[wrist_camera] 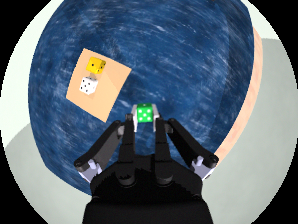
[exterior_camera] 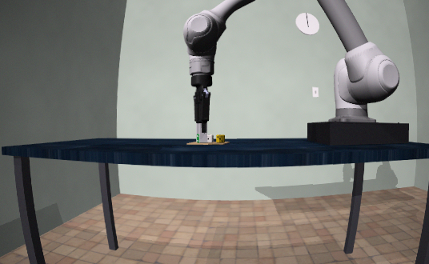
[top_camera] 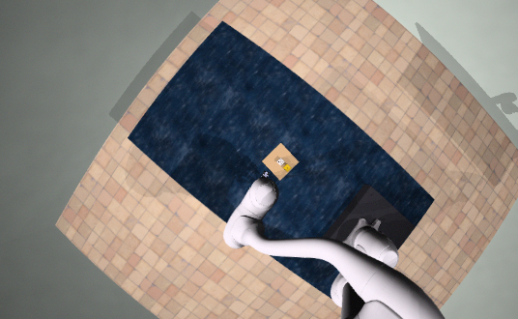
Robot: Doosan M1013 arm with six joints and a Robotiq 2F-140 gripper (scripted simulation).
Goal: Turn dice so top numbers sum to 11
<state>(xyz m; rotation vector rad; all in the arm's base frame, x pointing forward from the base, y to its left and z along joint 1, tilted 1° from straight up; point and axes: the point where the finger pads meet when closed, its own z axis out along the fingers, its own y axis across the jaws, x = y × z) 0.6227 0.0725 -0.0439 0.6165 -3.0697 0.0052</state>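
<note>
The green die [wrist_camera: 145,115] [exterior_camera: 198,138] is between the fingertips of my gripper [wrist_camera: 144,110] [exterior_camera: 202,134], which is shut on it, at table height and off the mat in the wrist view. Its face toward the wrist camera shows several pips. Whether it touches the table is hard to tell. The tan mat [top_camera: 281,149] [wrist_camera: 106,106] lies flat. On it sit the white die [top_camera: 280,161] [exterior_camera: 210,138] [wrist_camera: 88,85], several pips on top, and close beside it the yellow die [top_camera: 287,167] [exterior_camera: 220,138] [wrist_camera: 95,65], one pip visible on top.
The dark blue table [top_camera: 246,87] [exterior_camera: 140,156] extends around the mat. The arm's black base block [exterior_camera: 358,133] stands at the right of the table in the exterior view. The arm [top_camera: 304,247] reaches over the table from there.
</note>
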